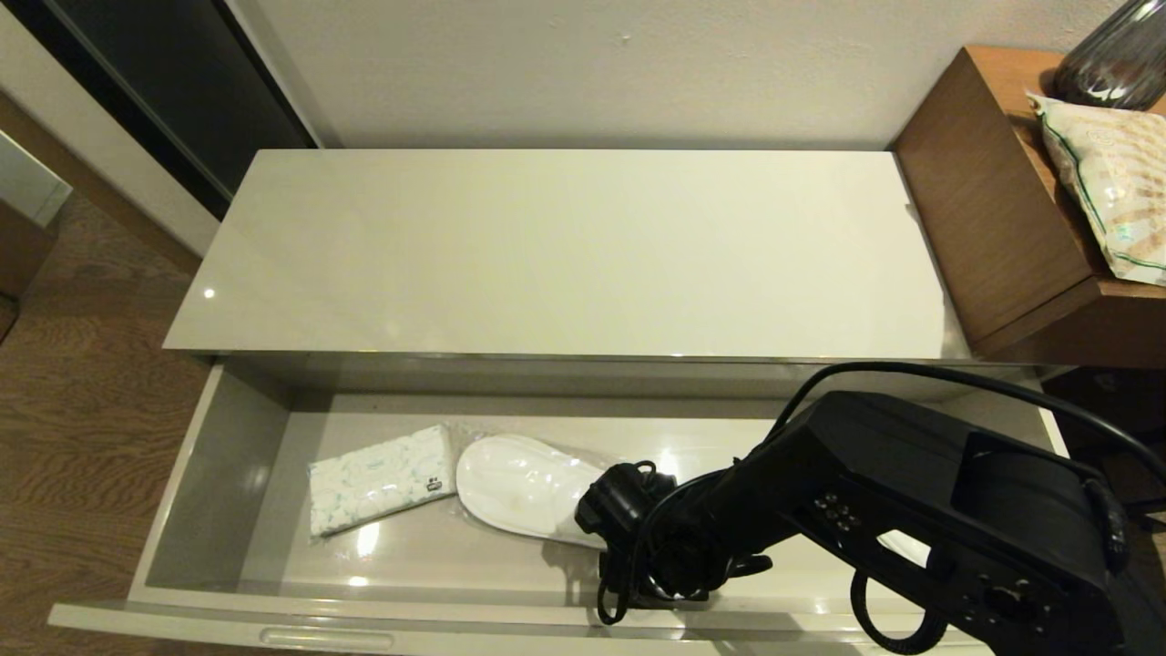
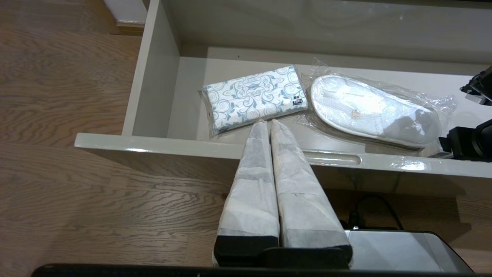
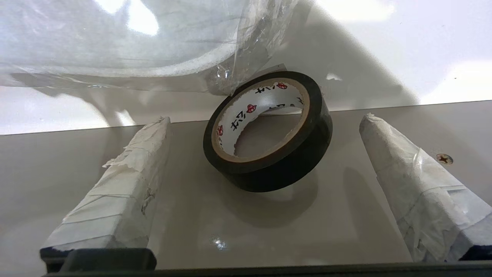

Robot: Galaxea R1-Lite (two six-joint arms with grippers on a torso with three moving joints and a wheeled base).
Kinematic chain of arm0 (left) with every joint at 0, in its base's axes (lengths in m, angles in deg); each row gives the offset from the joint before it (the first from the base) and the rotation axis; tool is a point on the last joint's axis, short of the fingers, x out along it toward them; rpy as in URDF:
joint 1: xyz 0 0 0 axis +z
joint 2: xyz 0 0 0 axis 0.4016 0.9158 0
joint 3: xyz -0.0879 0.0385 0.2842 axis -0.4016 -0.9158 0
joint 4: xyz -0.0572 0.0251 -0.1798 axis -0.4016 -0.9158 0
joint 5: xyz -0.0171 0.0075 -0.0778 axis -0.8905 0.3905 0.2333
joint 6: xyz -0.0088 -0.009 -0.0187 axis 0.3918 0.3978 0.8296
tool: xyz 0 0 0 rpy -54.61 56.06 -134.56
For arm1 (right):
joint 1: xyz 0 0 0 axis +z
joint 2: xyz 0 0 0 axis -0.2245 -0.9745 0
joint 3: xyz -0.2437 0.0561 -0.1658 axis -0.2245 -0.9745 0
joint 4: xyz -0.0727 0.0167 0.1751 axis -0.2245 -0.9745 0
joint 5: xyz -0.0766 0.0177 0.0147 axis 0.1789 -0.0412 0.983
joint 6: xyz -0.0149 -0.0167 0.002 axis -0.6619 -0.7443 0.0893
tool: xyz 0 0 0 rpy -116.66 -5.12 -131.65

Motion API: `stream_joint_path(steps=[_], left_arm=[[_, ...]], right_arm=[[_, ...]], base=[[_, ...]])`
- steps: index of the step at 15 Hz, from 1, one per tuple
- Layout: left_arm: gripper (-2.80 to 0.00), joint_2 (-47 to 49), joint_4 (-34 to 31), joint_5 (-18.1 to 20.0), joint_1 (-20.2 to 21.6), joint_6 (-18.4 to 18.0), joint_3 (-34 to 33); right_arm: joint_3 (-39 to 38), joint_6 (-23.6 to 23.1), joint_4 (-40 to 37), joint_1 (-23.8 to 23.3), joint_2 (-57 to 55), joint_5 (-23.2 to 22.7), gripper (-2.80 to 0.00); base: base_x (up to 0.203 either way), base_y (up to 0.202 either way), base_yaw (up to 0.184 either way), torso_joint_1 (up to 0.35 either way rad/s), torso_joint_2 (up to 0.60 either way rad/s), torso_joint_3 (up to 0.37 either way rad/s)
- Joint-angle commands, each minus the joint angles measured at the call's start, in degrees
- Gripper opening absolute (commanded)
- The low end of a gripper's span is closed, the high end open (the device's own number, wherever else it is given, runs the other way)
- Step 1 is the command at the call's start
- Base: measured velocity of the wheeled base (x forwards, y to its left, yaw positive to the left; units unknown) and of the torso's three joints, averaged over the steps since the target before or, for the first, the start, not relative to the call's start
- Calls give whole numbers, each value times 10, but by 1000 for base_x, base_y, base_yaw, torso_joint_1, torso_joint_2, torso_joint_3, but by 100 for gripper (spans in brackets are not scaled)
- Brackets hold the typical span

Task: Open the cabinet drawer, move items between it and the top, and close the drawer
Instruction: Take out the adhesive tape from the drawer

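Inside the cabinet drawer (image 1: 228, 483), the right end effector (image 3: 265, 154) gapes around the tilted tape roll (image 3: 267, 129); closing may snag the slipper bag (image 3: 238, 57) or roll it away.

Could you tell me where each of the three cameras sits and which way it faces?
Head view: high up, looking down on the glossy cream-white cabinet top and open beige-grey drawer; the black right arm reaches into it.
Left wrist view: outside the drawer front, facing in; the shut left gripper shows.
Right wrist view: low inside the drawer, facing the black tape roll tilted between the open right gripper fingers.
Shared: head and left wrist both show the blue-printed white tissue pack beside the plastic-wrapped white slipper.
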Motion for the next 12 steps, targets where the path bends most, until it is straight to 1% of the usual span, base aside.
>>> stream_joint_path(steps=[1, 6, 7, 8, 12], left_arm=[[-280, 1, 0, 0, 0, 0, 0], [-280, 1, 0, 0, 0, 0, 0], [-280, 1, 0, 0, 0, 0, 0], [-280, 1, 0, 0, 0, 0, 1], [-280, 1, 0, 0, 0, 0, 0]], right_arm=[[1, 3, 0, -1, -2, 1, 0], [7, 3, -4, -1, -4, 1, 0], [7, 3, -3, -1, -4, 1, -181], [7, 4, -1, -1, -4, 2, -280], [7, 11, -2, -1, -3, 3, -280]], base=[[0, 0, 0, 0, 0, 0], [0, 0, 0, 0, 0, 0], [0, 0, 0, 0, 0, 0], [0, 0, 0, 0, 0, 0], [0, 0, 0, 0, 0, 0]])
